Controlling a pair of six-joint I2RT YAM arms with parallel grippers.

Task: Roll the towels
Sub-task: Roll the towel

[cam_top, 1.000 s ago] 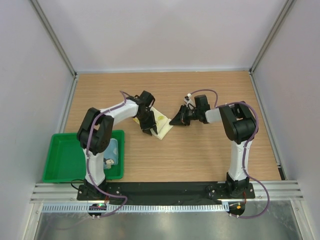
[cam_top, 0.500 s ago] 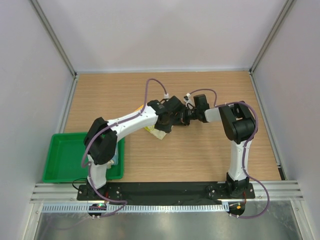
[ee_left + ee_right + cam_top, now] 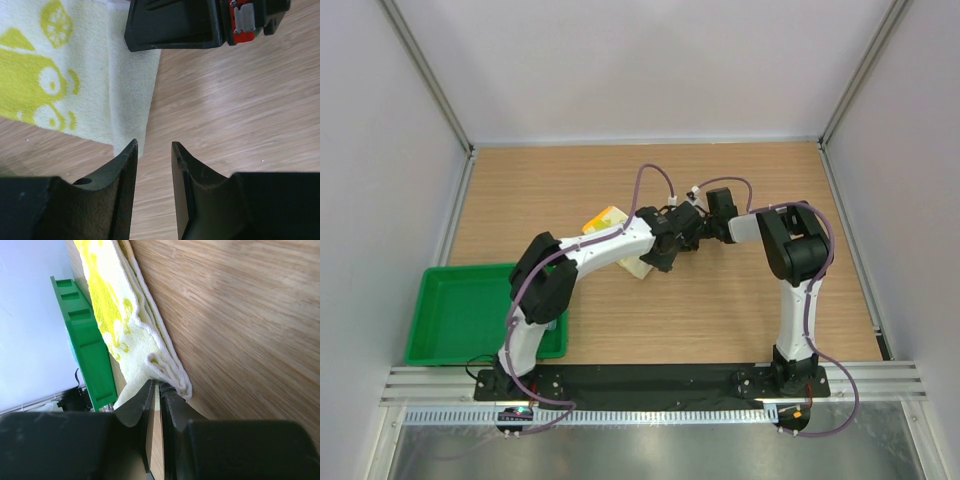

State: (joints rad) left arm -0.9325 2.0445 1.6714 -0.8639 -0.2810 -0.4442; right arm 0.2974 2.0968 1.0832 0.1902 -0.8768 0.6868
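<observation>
Left wrist: left tool (image 3: 153, 149) part-open, empty, at edge of yellow towel (image 3: 60, 75), lying folded flat mid-surface (image 3: 240, 110). Right tool (image 3: 157, 389) near-closed at towel corner; can't tell if cloth pinched. I judge roll not started. Next: grab edge, curl it over.

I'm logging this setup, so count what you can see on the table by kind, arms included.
towel: 1
tray: 1
arms: 2, the left arm and the right arm
Total: 4
</observation>
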